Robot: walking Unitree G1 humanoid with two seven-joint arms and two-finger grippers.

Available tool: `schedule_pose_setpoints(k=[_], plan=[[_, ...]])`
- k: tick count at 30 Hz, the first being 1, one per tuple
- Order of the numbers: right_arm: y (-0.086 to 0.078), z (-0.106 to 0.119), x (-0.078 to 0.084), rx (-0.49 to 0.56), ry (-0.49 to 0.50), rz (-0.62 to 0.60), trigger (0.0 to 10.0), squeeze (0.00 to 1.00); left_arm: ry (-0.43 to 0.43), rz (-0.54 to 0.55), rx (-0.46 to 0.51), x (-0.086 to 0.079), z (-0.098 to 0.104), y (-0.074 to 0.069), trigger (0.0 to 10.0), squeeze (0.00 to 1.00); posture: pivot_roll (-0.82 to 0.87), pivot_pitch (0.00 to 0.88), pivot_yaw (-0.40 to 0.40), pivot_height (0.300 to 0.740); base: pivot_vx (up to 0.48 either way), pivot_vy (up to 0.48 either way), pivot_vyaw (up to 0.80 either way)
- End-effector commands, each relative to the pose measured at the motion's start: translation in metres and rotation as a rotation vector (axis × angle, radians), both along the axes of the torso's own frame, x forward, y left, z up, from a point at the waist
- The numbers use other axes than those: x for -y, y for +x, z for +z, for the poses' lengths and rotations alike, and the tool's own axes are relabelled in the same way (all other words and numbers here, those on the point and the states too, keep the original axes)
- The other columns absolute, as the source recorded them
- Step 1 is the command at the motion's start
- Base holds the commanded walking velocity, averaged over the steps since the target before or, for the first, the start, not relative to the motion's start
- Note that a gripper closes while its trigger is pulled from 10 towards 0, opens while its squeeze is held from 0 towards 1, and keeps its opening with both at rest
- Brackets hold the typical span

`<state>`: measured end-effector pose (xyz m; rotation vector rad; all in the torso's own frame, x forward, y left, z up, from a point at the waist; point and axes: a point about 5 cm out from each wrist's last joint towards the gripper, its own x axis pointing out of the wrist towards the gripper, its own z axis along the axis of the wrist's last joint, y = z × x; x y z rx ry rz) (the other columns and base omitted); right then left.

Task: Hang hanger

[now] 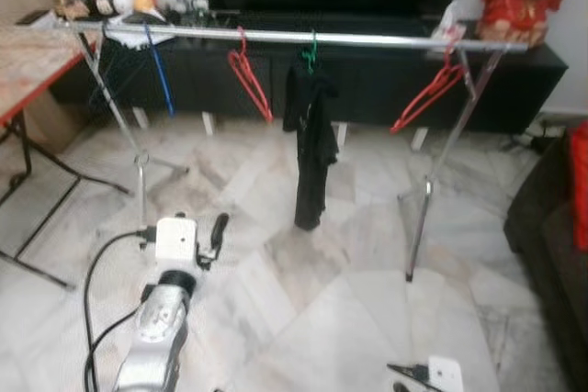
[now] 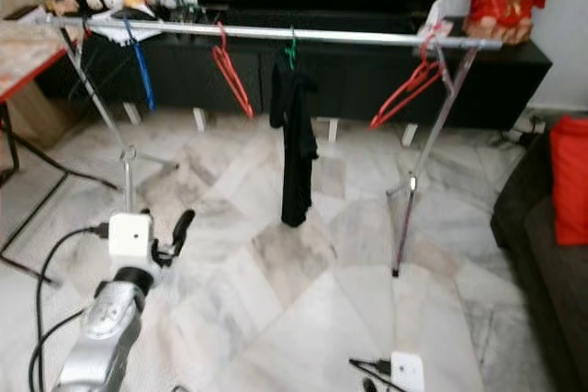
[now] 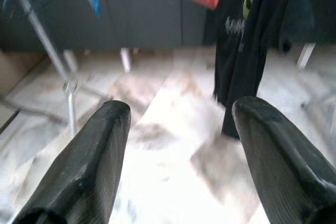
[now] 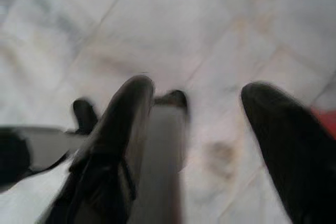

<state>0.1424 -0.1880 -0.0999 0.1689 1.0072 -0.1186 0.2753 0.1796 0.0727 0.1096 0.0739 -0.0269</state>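
Both grippers empty, fingers apart. Left gripper (image 1: 217, 227) nearer; I judge rail (image 1: 367, 39) ahead and above, running left-right, black garment (image 1: 310, 140) hanging mid-rail.

Black garment (image 3: 247, 35) on the rail, yellow-green mark and pale lettering, too blurred to read

Head stereo looks down at rack (image 1: 312, 39); left wrist shares it; right wrist faces floor (image 4: 210, 19).
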Motion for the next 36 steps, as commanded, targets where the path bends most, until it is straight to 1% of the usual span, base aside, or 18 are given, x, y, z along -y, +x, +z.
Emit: schedule_pose_setpoints(k=[1,2,5,10,11,12,13,14,15,19,21,23,25,26,28,31,33,36], plan=[[0.000,0.000,0.004,-0.003,-0.018,0.003,10.0,0.00,0.019,-0.001,-0.131,0.000,-0.023,-0.002,10.0,0.00,-0.05,0.064,0.001,0.740,0.000,0.000,0.00],[0.000,0.000,0.004,-0.003,-0.017,0.003,10.0,0.00,0.024,0.000,-0.150,-0.001,-0.026,-0.002,10.0,0.00,-0.05,0.064,0.001,0.740,0.000,0.000,0.00],[-0.001,0.000,0.002,-0.006,-0.016,0.007,10.0,0.00,0.032,-0.006,-0.264,-0.007,-0.052,-0.004,10.0,0.00,-0.05,0.061,0.003,0.740,0.000,0.000,0.00],[-0.001,0.000,0.000,-0.008,-0.015,0.010,10.0,0.00,0.073,-0.008,-0.383,-0.014,-0.075,-0.009,10.0,0.00,-0.06,0.053,0.005,0.740,0.000,0.000,0.00],[-0.001,-0.001,0.000,-0.008,-0.015,0.009,10.0,0.00,0.074,0.004,-0.426,-0.017,-0.082,-0.011,10.0,0.00,-0.06,0.053,0.005,0.740,0.000,0.000,0.00],[-0.001,-0.001,0.000,-0.008,-0.015,0.009,10.0,0.00,0.074,0.004,-0.426,-0.017,-0.082,-0.011,10.0,0.00,-0.06,0.053,0.005,0.740,0.000,0.000,0.00],[-0.002,-0.001,0.000,-0.007,-0.014,0.007,10.0,0.00,0.076,0.005,-0.447,-0.018,-0.085,-0.012,10.0,0.00,-0.05,0.049,0.004,0.740,0.000,0.000,0.00],[-0.002,-0.001,0.000,-0.007,-0.013,0.005,10.0,0.00,0.085,0.004,-0.472,-0.019,-0.089,-0.014,10.0,0.00,-0.05,0.047,0.004,0.740,0.000,0.000,0.00],[-0.002,-0.001,-0.001,-0.008,-0.012,0.005,10.0,0.00,0.104,0.002,-0.529,-0.021,-0.098,-0.019,10.0,0.00,-0.05,0.045,0.004,0.740,0.000,0.000,0.00],[-0.003,-0.001,-0.001,-0.012,-0.013,0.008,10.0,0.00,0.134,0.018,-0.621,-0.026,-0.111,-0.029,10.0,0.00,-0.05,0.041,0.006,0.740,0.000,0.000,0.00],[-0.004,-0.001,0.000,-0.016,-0.016,0.009,10.0,0.00,0.099,0.071,-0.696,-0.030,-0.122,-0.041,10.0,0.00,-0.06,0.038,0.009,0.740,0.000,0.000,0.00],[-0.004,-0.001,0.001,-0.017,-0.016,0.011,10.0,0.00,0.074,0.097,-0.749,-0.030,-0.129,-0.051,10.0,0.00,-0.06,0.037,0.013,0.740,0.000,0.000,0.00],[-0.004,-0.001,0.001,-0.017,-0.017,0.013,10.0,0.00,0.059,0.113,-0.778,-0.030,-0.133,-0.057,10.0,0.00,-0.06,0.037,0.015,0.740,0.000,0.000,0.00],[-0.004,-0.001,0.001,-0.016,-0.017,0.011,10.0,0.00,0.024,0.153,-0.806,-0.032,-0.138,-0.064,10.0,0.00,-0.07,0.035,0.016,0.740,0.000,0.000,0.00],[-0.004,-0.001,0.001,-0.015,-0.017,0.009,10.0,0.00,-0.008,0.184,-0.821,-0.034,-0.140,-0.067,10.0,0.00,-0.07,0.033,0.017,0.740,0.000,0.000,0.00],[0.001,0.000,0.000,-0.008,-0.016,0.011,10.0,0.00,-0.032,0.194,-0.819,-0.034,-0.141,-0.070,10.0,0.00,-0.07,0.027,0.012,0.740,0.000,0.000,0.00],[0.002,0.000,0.000,-0.009,-0.019,0.017,10.0,0.00,-0.054,0.214,-0.827,-0.036,-0.144,-0.076,10.0,0.00,-0.06,0.024,0.006,0.740,0.000,0.000,0.00],[0.002,0.001,0.001,-0.011,-0.022,0.019,10.0,0.00,-0.050,0.230,-0.861,-0.039,-0.150,-0.088,10.0,0.00,-0.05,0.021,0.001,0.740,0.000,0.000,0.00]])
